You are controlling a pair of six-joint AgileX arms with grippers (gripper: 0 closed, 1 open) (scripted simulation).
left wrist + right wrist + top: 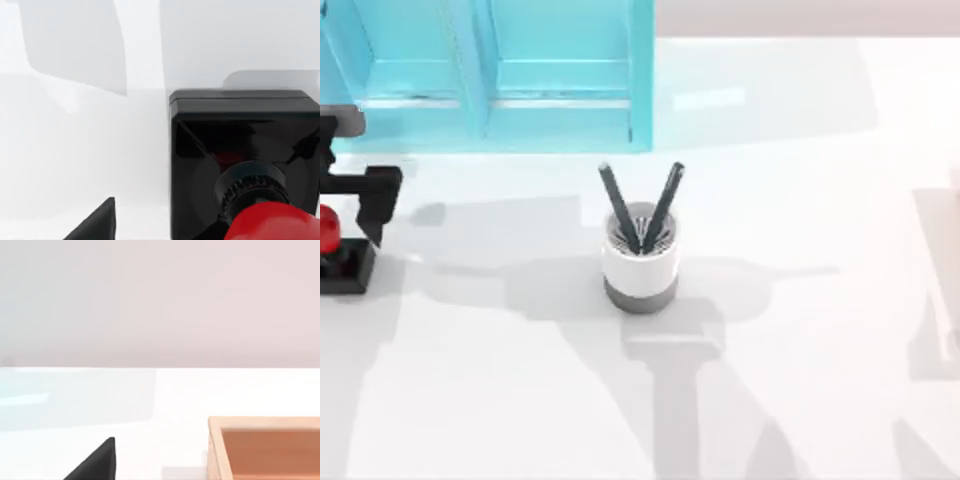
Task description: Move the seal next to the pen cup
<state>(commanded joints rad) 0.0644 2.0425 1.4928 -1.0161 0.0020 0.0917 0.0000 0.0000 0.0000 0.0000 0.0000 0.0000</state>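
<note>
The seal [332, 250] sits at the far left edge of the surface [800, 200], its red knob above a flat square black base, and the left wrist view shows that base [240, 150] resting flat on the white top with the knob close under the camera. The left gripper [345, 215] is right at the seal, with a black finger just beside the knob; I cannot tell whether its fingers are apart or clamped on the knob. The pen cup [639, 262] stands upright near the middle of the surface, well apart from the seal, with 2 dark pens leaning out of it. Judged from this, the approach is made but the carry is all still to do: the seal must travel rightward and be set down beside the cup. The right arm is parked off the right side; its wrist view takes in a wooden box [265, 447]. A turquoise cabinet [520, 80] stands along the back of the white surface, before a pale wall.
</note>
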